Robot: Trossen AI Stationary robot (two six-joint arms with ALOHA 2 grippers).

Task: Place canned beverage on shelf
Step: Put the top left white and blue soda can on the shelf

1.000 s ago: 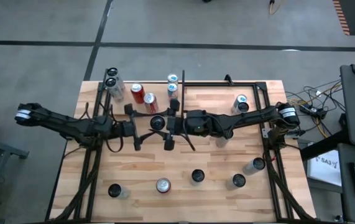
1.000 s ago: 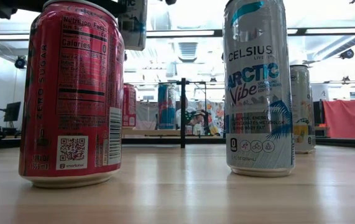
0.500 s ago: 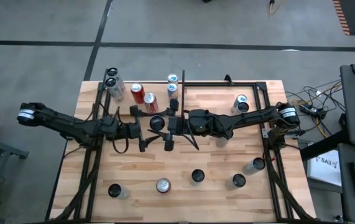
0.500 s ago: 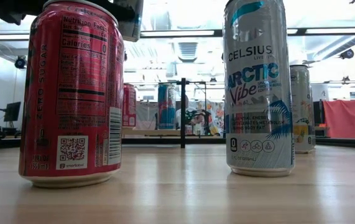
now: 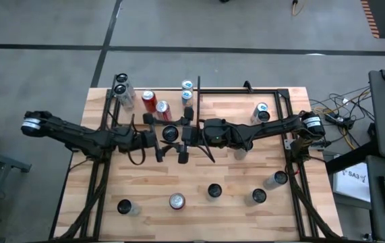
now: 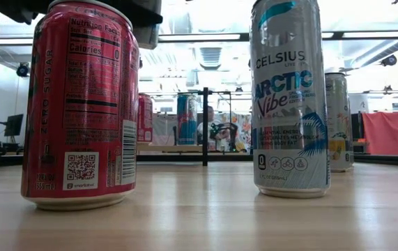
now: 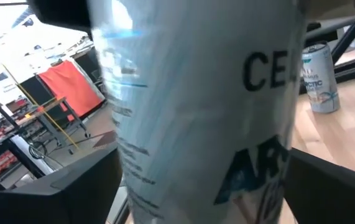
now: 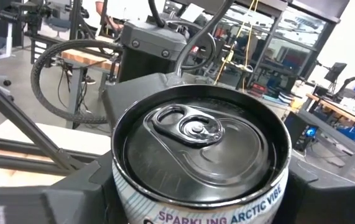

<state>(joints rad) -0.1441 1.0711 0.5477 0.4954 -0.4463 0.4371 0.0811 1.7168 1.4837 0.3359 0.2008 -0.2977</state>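
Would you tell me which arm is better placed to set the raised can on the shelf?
Probably left: the left gripper is already at the can that the right gripper holds, and the shelf lies on its side.

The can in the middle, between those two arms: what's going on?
The right hand grips a Celsius can, held up off the table at its middle. The left hand sits right against the same can from the other side, as if for a handover. More cans stand by the shelf at the table's far edge.
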